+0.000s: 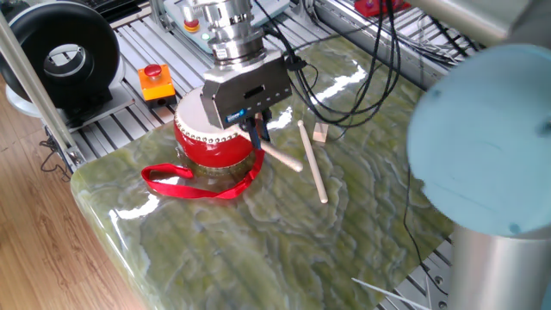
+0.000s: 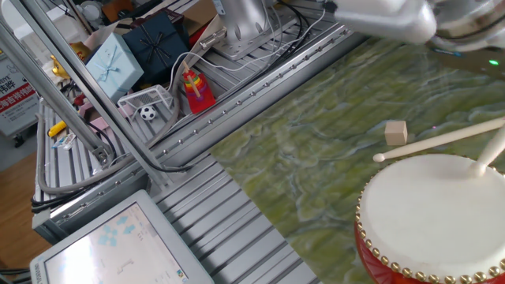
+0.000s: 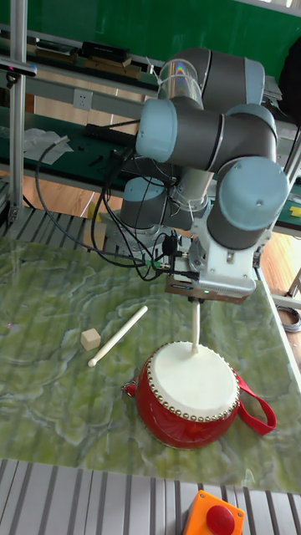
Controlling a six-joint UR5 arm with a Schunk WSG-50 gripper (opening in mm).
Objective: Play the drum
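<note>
The drum (image 1: 213,140) is small, round and red with a white head, and it stands near the left end of the green marble table (image 1: 258,232). Its red ribbon (image 1: 194,183) lies in front of it. My gripper (image 1: 256,127) hangs over the drum's right rim, shut on a pale drumstick (image 1: 280,157). In the tall fixed view the gripper (image 3: 198,298) holds this drumstick (image 3: 196,328) upright, tip at the far edge of the drum (image 3: 192,393) head. In the other fixed view the held drumstick (image 2: 491,151) meets the drum (image 2: 430,213) head near the right edge.
A second drumstick (image 1: 312,164) and a small wooden cube (image 1: 321,132) lie on the table right of the drum. An orange box with a red button (image 1: 155,80) and a black round device (image 1: 65,53) sit behind on the left. Cables (image 1: 383,52) trail across the back.
</note>
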